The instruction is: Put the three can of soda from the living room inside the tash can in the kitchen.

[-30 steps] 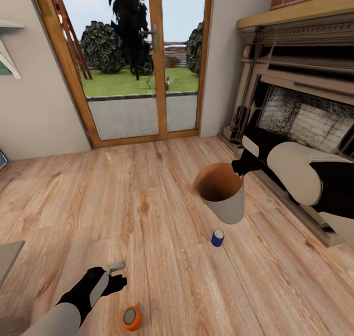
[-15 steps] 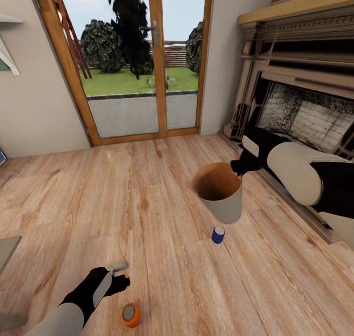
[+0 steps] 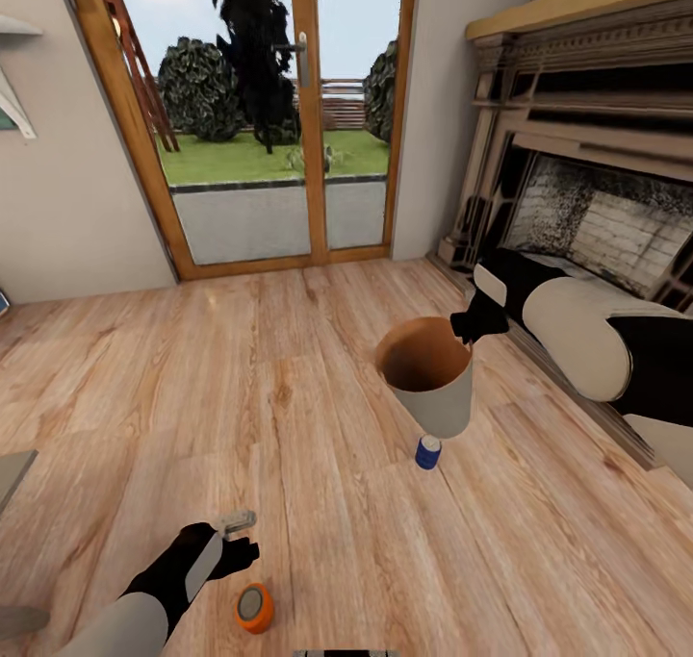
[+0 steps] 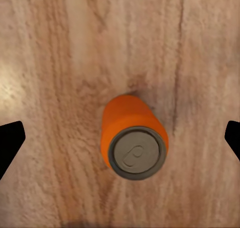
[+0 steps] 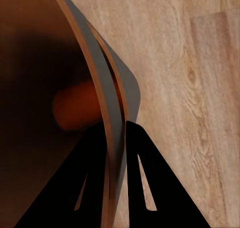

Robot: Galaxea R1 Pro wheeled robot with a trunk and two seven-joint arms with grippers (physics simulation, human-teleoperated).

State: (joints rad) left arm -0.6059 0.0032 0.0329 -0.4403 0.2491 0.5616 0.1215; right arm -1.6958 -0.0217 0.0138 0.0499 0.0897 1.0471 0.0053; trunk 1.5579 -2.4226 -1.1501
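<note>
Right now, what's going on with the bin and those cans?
The right gripper pinches the rim of the grey, tan-lined trash can, holding it tilted above the wood floor; an orange shape shows inside it. The open left gripper hovers over an upright orange soda can. A dark blue can stands beneath the bin.

Matt wood-grain plank floor [image 3: 289, 426]; matt orange can [image 4: 132, 138] with dull grey metal top; trash can [image 3: 438, 402] grey outside, wood-toned inside.
</note>
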